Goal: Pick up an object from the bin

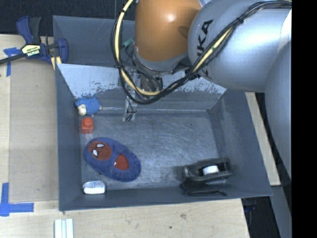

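A grey bin is seen from above, and the silver arm with its orange cover is reached in over its far side. The claw is hung low by the far wall, over bare floor; whether it is released or clenched cannot be told. No one thing is singled out under it. A blue slipper with red patches is laid nearer the camera than the claw and slightly to the view's left. A black tape dispenser is set well apart, toward the near right corner. A small blue-and-yellow toy is found nearest the claw, to its left. A red block is placed just below that toy. A white piece is lodged in the near left corner, far from the claw.
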`<action>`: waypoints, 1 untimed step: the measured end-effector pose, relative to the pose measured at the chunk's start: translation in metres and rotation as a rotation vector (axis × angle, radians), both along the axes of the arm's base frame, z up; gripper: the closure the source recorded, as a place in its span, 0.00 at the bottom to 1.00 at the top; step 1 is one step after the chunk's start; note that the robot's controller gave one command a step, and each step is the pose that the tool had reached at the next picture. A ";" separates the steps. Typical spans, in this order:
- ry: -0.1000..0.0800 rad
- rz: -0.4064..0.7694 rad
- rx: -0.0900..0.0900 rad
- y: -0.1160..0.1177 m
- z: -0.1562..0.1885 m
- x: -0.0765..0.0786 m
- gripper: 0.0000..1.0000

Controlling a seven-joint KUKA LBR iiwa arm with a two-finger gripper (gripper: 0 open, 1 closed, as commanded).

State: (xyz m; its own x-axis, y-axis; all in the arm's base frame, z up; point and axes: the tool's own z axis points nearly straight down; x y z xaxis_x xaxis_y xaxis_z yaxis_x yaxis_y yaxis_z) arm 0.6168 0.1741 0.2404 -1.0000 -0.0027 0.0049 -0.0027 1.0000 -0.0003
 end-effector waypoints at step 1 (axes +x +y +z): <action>0.002 0.016 0.000 0.030 -0.096 -0.046 0.00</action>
State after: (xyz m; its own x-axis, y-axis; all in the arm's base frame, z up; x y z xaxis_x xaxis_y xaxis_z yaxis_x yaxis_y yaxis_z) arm 0.5712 0.2037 0.1440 -0.9998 -0.0186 0.0071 -0.0186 0.9998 -0.0002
